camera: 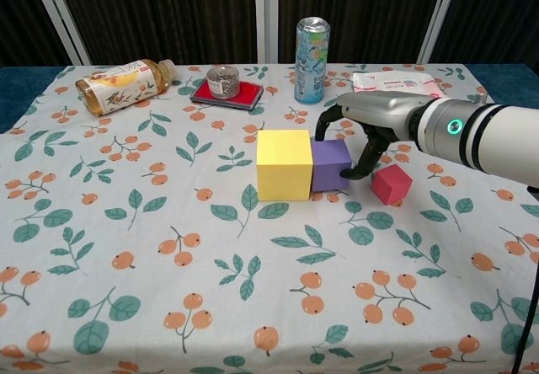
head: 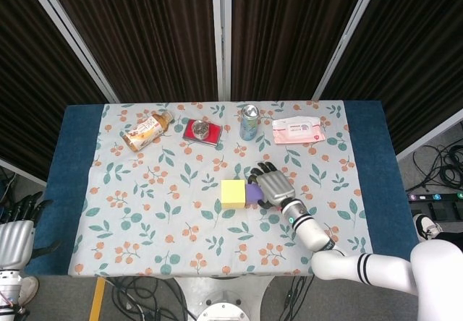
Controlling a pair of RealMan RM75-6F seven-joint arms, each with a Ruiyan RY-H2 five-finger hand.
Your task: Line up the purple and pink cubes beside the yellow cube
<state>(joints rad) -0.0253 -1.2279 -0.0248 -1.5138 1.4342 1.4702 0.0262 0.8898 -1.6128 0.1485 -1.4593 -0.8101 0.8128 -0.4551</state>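
The yellow cube (camera: 285, 164) stands mid-table, also seen from the head as the yellow cube (head: 233, 193). The purple cube (camera: 330, 164) rests on the cloth, flush against its right side. My right hand (camera: 364, 128) arches over the purple cube and grips it, fingers behind it and thumb at its right face. The small pink cube (camera: 391, 184) lies tilted just right of the hand, apart from the purple one. In the head view my right hand (head: 271, 186) hides little of the purple cube (head: 252, 193) and all of the pink one. My left hand (head: 14, 238) hangs off the table's left, holding nothing.
Along the far side lie a tea bottle (camera: 122, 83) on its side, a flat red case (camera: 226, 93) with a round jar on it, an upright can (camera: 312, 48) and a wipes pack (camera: 392, 82). The blue table edge (head: 79, 140) frames the leaf-print cloth.
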